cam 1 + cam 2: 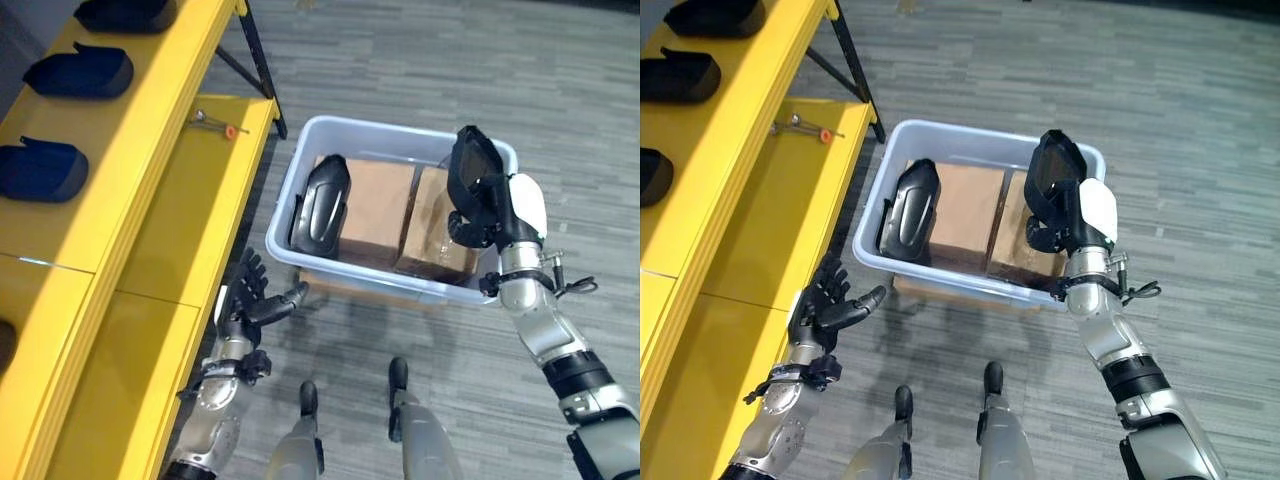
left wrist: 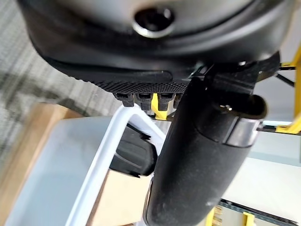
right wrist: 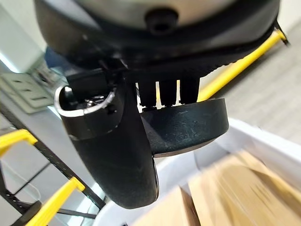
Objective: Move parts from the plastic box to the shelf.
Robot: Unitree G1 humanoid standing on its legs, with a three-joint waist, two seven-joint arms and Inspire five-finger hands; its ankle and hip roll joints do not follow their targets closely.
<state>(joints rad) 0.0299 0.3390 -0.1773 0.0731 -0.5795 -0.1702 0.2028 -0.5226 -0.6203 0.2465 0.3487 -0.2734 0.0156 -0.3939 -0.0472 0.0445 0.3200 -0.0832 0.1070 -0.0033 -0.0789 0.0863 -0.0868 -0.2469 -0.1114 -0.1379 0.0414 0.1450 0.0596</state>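
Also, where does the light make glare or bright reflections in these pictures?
Left eye view: a thin bright streak on the yellow shelf, a soft sheen on the black part lying in the plastic box. Right wrist view: a glint on the right hand at its thumb, curled round another black part.

I see grey carpet floor (image 1: 480,70), plastic box (image 1: 300,185) on it, yellow shelf (image 1: 150,130) bearing dark parts (image 1: 80,72), small tool (image 1: 215,122).
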